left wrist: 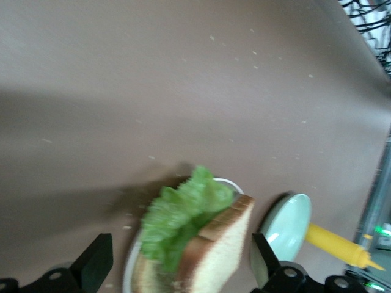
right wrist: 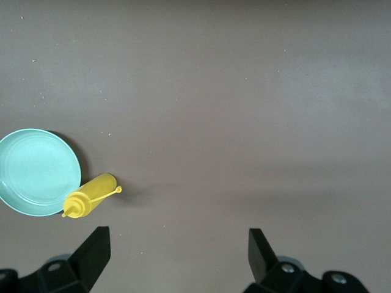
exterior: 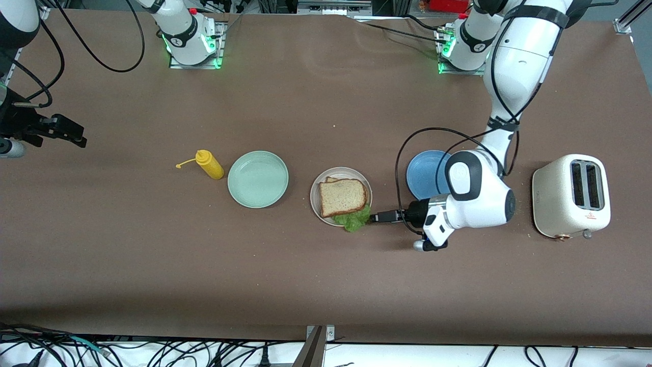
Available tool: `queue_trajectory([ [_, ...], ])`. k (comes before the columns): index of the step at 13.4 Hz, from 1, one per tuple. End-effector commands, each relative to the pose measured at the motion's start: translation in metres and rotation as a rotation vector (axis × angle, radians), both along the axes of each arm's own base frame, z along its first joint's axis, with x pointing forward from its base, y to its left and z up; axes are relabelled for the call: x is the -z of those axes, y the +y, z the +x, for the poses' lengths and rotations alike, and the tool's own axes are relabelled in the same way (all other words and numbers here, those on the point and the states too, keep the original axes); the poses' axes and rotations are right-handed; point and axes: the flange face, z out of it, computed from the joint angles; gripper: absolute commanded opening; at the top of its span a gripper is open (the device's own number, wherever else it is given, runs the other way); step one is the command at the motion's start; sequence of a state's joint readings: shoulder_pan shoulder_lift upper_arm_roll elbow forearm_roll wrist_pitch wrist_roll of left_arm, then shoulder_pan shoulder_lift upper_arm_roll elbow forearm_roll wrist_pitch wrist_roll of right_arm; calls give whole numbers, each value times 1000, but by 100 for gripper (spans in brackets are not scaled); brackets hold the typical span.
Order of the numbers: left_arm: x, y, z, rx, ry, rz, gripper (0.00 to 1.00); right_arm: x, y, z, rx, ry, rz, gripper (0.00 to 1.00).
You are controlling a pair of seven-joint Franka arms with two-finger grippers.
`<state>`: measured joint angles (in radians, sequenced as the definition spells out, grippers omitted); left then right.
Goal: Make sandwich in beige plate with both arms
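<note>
So the sandwich (exterior: 343, 198) sits stacked on the beige plate (exterior: 316, 186), lettuce (exterior: 352, 219) frilling out the edge nearer the front camera. Looks basically assembled, top slice a bit skewed over the bottom one.

The left gripper (exterior: 379, 217) sits low just beside the plate on the blue plate's (exterior: 423, 173) side, pointing at the lettuce corner. In the left wrist view its jaws stand spread wide with the sandwich between them, nothing in their grip, which reads like a hand done with the top slice.

The right gripper (right wrist: 174, 259) waits well off at its own end of the tabletop (exterior: 326, 285), jaws wide apart and empty, presumably staying out of the way.

Mint-green plate (exterior: 257, 179), yellow mustard bottle (exterior: 210, 164) and toaster (exterior: 570, 195) lie unused.
</note>
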<state>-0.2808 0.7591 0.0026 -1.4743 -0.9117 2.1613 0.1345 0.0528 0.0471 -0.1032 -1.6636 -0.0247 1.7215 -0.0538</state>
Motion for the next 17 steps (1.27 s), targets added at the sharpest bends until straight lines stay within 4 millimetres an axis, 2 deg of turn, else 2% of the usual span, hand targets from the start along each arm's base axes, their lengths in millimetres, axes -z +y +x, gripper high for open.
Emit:
queue_trajectory([
  [1, -30, 25, 6, 15, -21, 147, 99, -5, 0, 0, -3, 2, -9, 100],
  [3, -43, 51, 11, 20, -26, 255, 99, -5, 1, 0, -3, 2, -7, 100],
  [6, -67, 107, 15, 64, -17, 360, 99, -6, 2, 0, -3, -1, -7, 100],
  [9, -95, 153, 12, 126, -8, 500, 99, -5, 3, 0, -5, 0, -6, 100],
  [14, -145, 202, -3, 218, 22, 706, 99, -5, 4, 0, -20, 3, -16, 100],
  [16, -171, 211, -16, 262, 58, 760, 99, 1, 5, 6, -7, -10, -17, 85],
  [17, -182, 213, -23, 269, 80, 768, 99, 3, 4, 6, -21, 0, -20, 100],
])
